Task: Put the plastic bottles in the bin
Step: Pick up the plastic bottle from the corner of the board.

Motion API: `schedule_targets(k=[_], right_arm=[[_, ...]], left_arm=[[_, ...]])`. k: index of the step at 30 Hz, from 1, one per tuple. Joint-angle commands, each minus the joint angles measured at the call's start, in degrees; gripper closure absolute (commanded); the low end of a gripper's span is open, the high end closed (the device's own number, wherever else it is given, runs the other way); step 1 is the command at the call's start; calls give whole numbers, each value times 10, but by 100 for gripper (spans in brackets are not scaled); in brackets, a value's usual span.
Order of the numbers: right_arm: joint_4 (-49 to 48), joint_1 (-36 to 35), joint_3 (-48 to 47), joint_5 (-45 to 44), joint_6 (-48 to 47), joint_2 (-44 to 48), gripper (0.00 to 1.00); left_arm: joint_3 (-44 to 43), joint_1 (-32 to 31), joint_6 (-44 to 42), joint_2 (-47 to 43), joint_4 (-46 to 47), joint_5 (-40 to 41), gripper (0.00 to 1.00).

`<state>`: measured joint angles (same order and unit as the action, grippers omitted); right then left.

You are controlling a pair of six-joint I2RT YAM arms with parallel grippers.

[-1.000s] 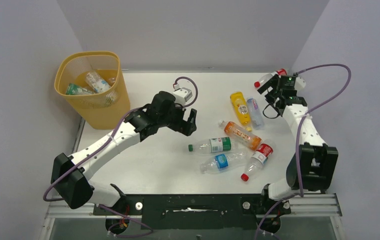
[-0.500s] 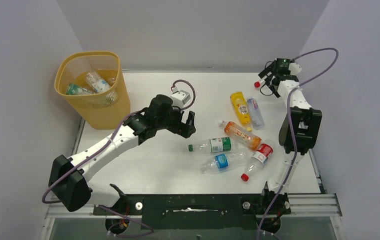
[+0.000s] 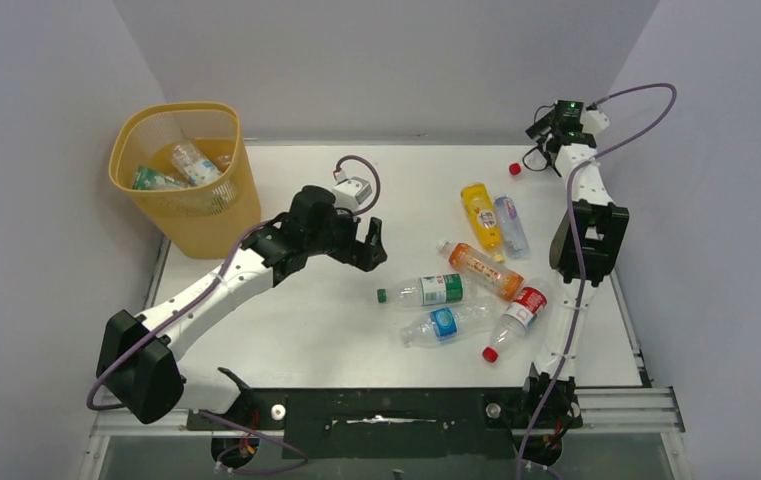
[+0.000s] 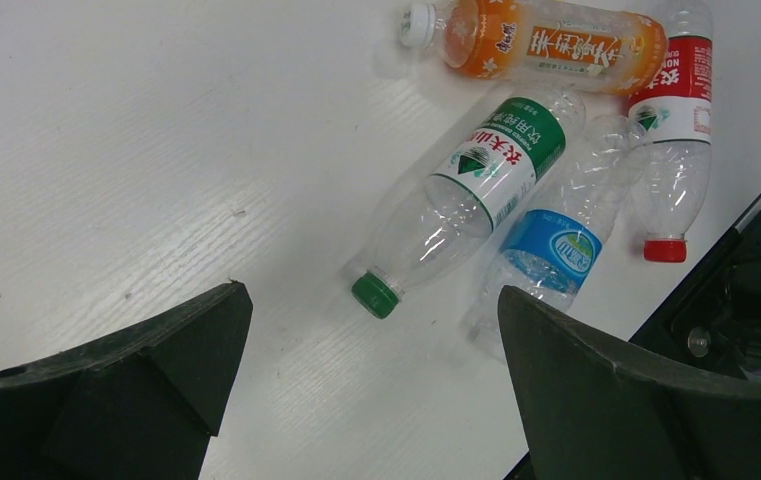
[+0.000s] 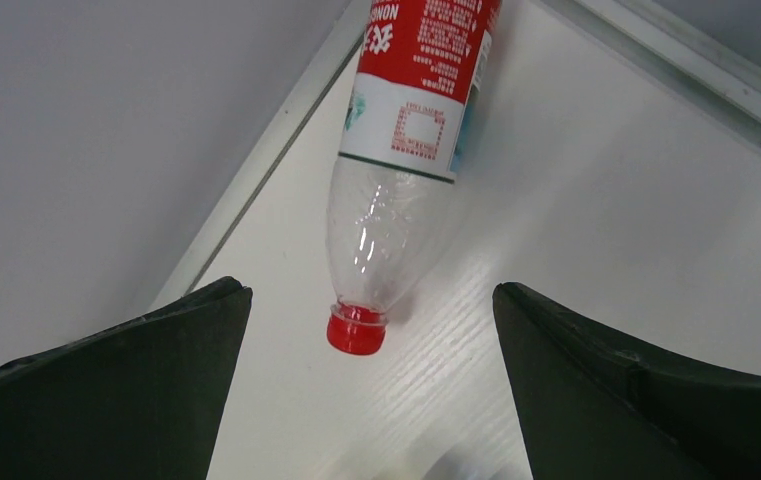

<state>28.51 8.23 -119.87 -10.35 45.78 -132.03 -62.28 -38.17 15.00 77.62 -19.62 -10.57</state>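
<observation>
Your left gripper (image 4: 374, 292) stood spread over the green-labelled bottle (image 4: 476, 180) lying on the table (image 3: 286, 330), well apart from the bin (image 3: 156, 200). Your right gripper (image 5: 371, 290), spread too, faced the red-labelled bottle (image 5: 406, 130) at the far edge. Likely light, slick, crushable: grip mid-label.

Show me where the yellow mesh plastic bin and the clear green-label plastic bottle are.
yellow mesh plastic bin (image 3: 206, 225), top external view, front wall.
clear green-label plastic bottle (image 4: 501, 160), left wrist view, green label.

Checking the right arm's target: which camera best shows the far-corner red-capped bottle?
Right wrist view: the red-capped bottle shows up close, most of it visible. The top view shows only its cap; the left wrist view misses it.
</observation>
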Motion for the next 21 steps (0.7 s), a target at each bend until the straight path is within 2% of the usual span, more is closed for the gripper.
schedule_targets(k=[1, 21], right_arm=[[10, 12, -69, -36, 0, -12, 2], [6, 12, -155, -9, -1, -115, 2]], left_arm=[[2, 11, 2, -17, 42, -32, 2], [16, 50, 13, 8, 68, -86, 5]])
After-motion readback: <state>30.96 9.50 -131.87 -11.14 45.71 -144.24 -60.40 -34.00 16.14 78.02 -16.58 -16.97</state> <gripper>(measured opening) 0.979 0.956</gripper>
